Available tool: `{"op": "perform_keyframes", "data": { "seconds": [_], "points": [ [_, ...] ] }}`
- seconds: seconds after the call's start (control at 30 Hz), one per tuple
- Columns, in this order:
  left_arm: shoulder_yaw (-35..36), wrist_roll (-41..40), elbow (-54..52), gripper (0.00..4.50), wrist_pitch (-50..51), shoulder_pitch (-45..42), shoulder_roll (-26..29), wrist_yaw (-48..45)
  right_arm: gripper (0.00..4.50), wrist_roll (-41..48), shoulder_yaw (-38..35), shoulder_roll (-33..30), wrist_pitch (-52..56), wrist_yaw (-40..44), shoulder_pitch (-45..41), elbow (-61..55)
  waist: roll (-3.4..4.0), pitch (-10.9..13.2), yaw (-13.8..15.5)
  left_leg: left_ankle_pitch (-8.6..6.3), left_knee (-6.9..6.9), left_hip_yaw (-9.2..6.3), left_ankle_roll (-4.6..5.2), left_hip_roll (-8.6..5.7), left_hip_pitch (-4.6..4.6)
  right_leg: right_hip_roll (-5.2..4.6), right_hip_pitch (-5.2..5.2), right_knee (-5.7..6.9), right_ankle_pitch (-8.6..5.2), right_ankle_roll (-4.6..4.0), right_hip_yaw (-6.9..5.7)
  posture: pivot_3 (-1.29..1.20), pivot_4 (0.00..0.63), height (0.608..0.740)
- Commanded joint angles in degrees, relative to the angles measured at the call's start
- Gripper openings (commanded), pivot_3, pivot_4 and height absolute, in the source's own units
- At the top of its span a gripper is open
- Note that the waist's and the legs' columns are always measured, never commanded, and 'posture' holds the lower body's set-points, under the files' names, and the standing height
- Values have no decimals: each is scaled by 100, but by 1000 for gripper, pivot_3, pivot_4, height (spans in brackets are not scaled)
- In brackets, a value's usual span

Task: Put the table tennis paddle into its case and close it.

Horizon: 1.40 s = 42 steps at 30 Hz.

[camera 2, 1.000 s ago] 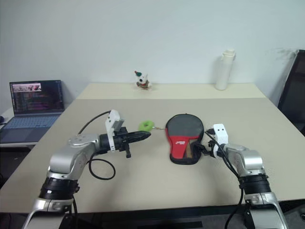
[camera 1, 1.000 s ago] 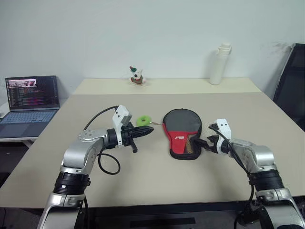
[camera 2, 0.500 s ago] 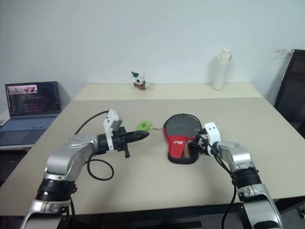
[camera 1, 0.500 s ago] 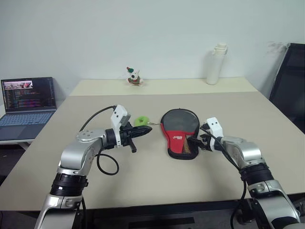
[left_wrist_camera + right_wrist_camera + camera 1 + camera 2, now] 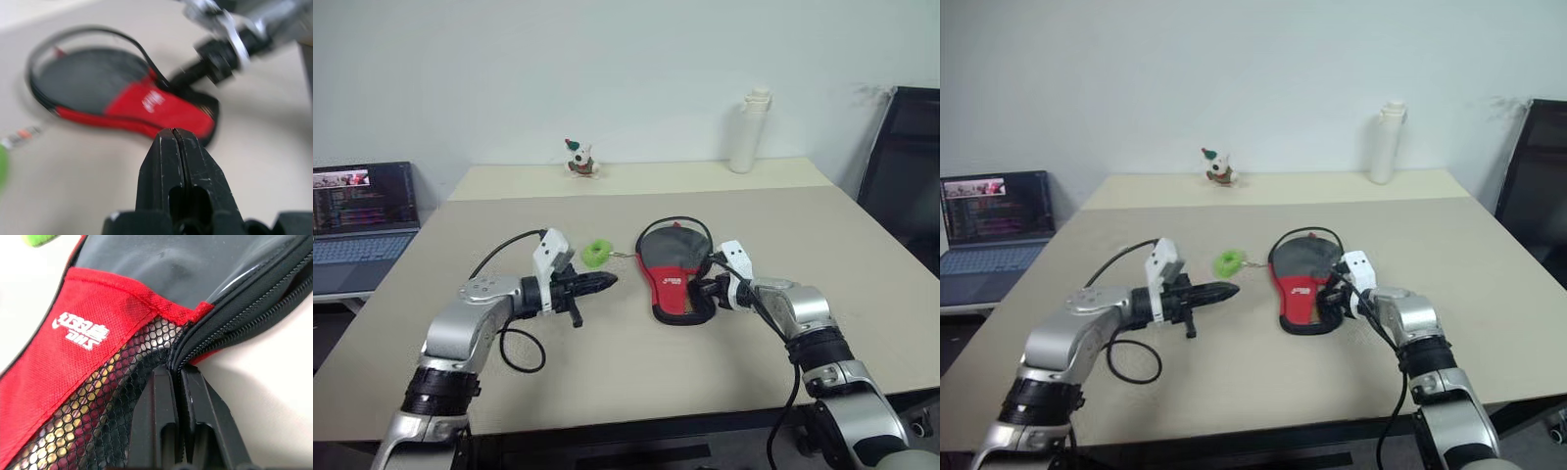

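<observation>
Right gripper pinching the case's zipper edge.
My right gripper [image 5: 710,291] is clamped on the case [image 5: 674,264] at its mesh-pocket side, likely to pin it for zipping; flap gapes, paddle apparently inside. My left gripper [image 5: 603,282], fingers together and empty, hovers just beside the case's left side.

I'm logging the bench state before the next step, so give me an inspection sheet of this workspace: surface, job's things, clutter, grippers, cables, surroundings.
Surface: beige table, mostly bare.
Job's things: red and black case lies flat mid-table, its zipper partly open and the black flap lifted; paddle not distinguishable.
Clutter: green ring beside the case; small toy figure and white bottle at the far edge.
Grippers: left gripper shut, empty, short of the case; right gripper shut at the case's edge by the mesh pocket.
Cables: black cable loops off the left arm.
Surroundings: laptop to the left, dark chair to the right.
</observation>
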Motion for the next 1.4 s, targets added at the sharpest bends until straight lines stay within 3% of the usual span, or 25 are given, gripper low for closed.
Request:
{"op": "perform_keyframes", "data": {
  "seconds": [0.03,0.27,0.57,1.4],
  "points": [
    [127,-314,-381,0,-46,239,410,-600,27,499,-175,185,913,-31,228,-999,0,0,14,0,0,-10,0,0,-7,0,-4,0,-2,-3,-5,0,150,740],
    [47,-456,-600,0,-123,602,929,-1231,27,918,-314,399,2121,-387,1019,-2674,1,1,32,-1,-2,-18,0,-3,-21,-4,-13,-2,-5,-6,-12,0,150,740],
    [-97,-582,-999,0,1,849,1022,-1452,27,1448,-576,459,3430,-738,2455,-4648,1,1,105,-1,-5,-20,0,-6,-23,-5,-11,-12,-22,21,-16,0,150,740],
    [-427,-418,-542,0,-421,610,926,-1574,27,1689,-812,-174,3514,-852,2709,-4843,0,0,184,-1,-3,-25,0,-10,-20,-6,2,-24,-24,23,-22,0,150,740]
  ]
}}
